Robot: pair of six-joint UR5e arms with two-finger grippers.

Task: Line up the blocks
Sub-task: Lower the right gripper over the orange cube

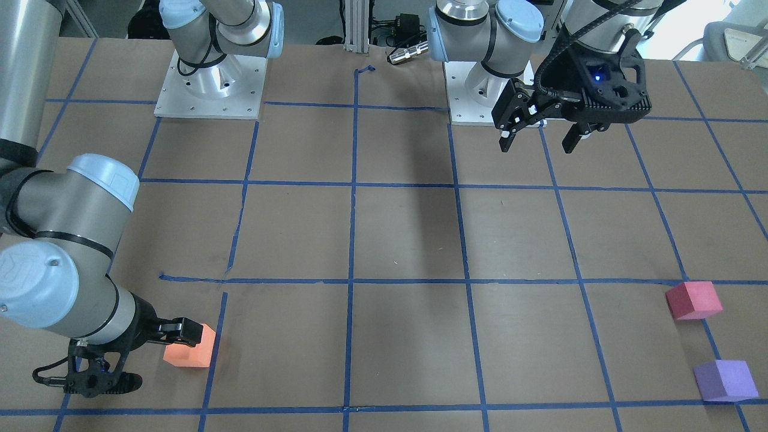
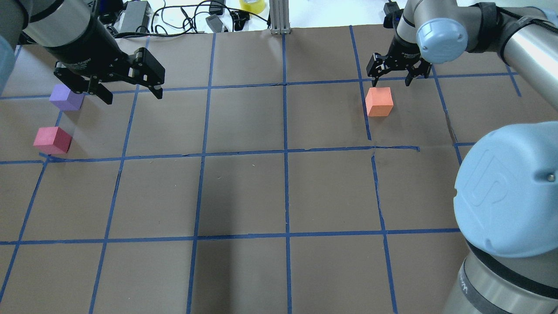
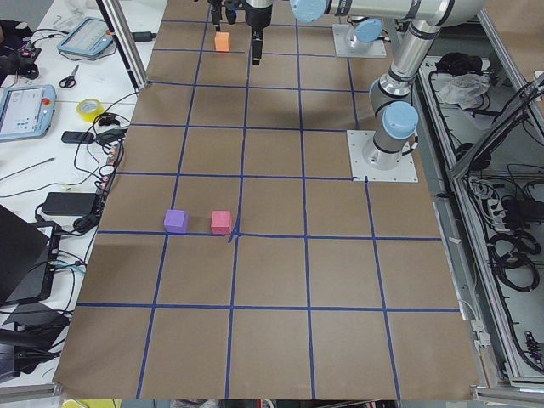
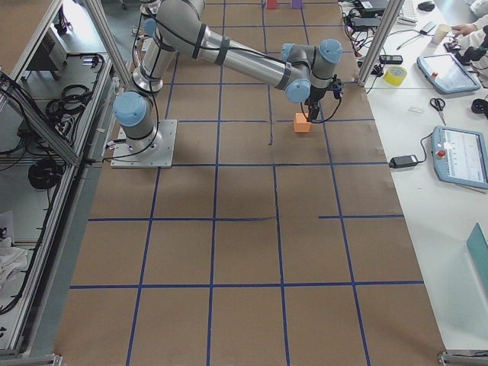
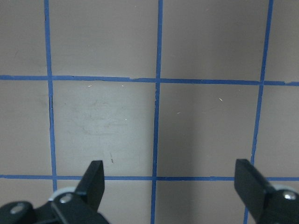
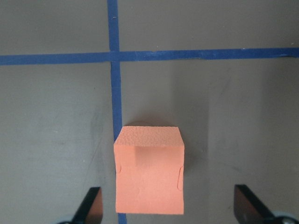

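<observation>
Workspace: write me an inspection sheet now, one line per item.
Surface: brown paper with a blue tape grid, lying flat.
Job's things: orange block alone on the robot's right, overlapping a tape line; purple block and pinkish-red block near each other on its left, apart; no line formed yet.
Clutter: nothing seen on the paper.
Tools: right tool open at the orange block, with a gap on each side in the wrist view; left tool open and empty over bare paper.
Cables: loose black cables beyond the far edge.
Surroundings: tape roll, scissors and teach pendant on the side bench.
</observation>
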